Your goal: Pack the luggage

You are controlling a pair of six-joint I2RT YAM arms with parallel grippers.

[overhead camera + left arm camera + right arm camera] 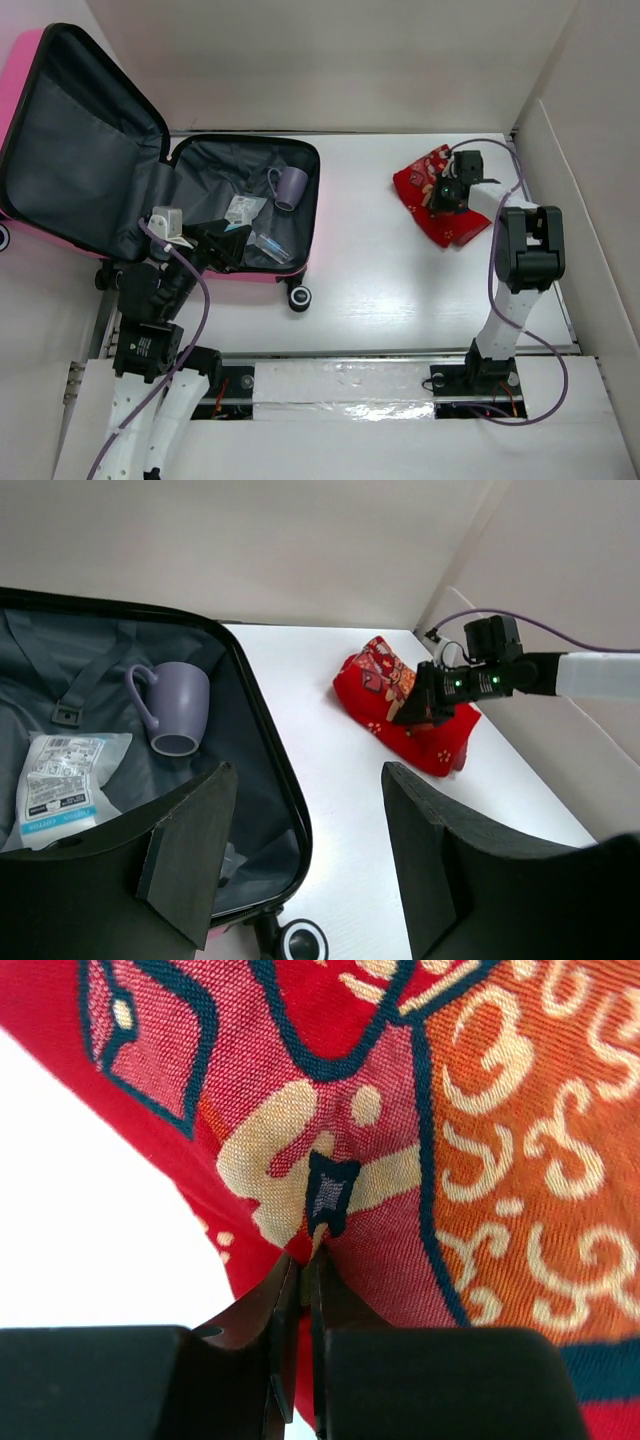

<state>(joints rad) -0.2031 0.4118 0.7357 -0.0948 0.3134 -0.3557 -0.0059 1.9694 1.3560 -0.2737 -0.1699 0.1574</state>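
The luggage (pixel 85 150), a pink hard-shell suitcase, lies open at the left with its grey-lined lid propped up. Its rim (pixel 272 742) also shows in the left wrist view. Inside lie a lilac mug (pixel 289 187) (pixel 178 708), a white printed packet (pixel 243 208) (pixel 62 780) and a clear wrapped item (pixel 270 245). My left gripper (pixel 235 245) (pixel 308 775) hangs open and empty over the case's near left part. At the right, my right gripper (pixel 440 195) (pixel 420 708) (pixel 312 1260) is shut on a fold of the red patterned cloth pouch (pixel 425 190) (pixel 390 705) (pixel 500 1110), which lies on the table.
One of the suitcase's caster wheels (pixel 299 297) (pixel 302 943) sticks out at its near right corner. White walls enclose the table at the back and right (pixel 560 150). Bare white tabletop (pixel 360 250) lies between the case and the pouch.
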